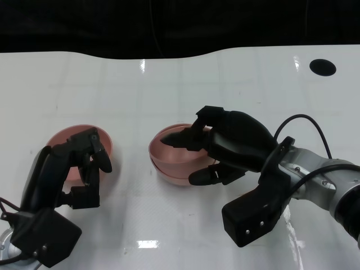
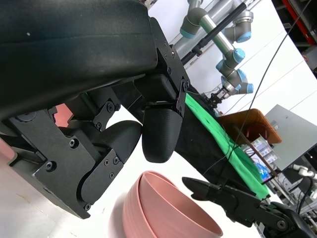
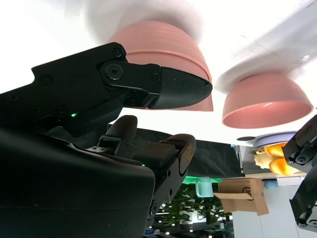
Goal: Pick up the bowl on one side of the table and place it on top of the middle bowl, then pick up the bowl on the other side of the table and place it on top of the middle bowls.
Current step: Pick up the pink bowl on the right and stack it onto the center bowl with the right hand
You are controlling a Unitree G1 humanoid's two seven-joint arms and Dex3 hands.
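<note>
Two pink bowls sit nested as one stack [image 1: 174, 164] in the middle of the white table; the stack also shows in the left wrist view [image 2: 163, 210] and the right wrist view [image 3: 163, 39]. My right hand [image 1: 228, 147] straddles the stack's right rim, fingers over the inside and thumb by the outer wall. Its fingertips [image 2: 223, 198] hover just off the rim. A third pink bowl [image 1: 61, 140] [image 3: 265, 99] rests on the table at the left. My left hand [image 1: 76, 169] arches over that bowl's near right rim, fingers closed together, not clamped on it.
A round black hole [image 1: 322, 67] lies in the table at the back right. A black cable [image 1: 308, 120] loops above my right forearm. The table's far edge [image 1: 169, 55] meets a dark backdrop. Beyond it are a green cloth [image 2: 223, 134] and other robot arms [image 2: 228, 49].
</note>
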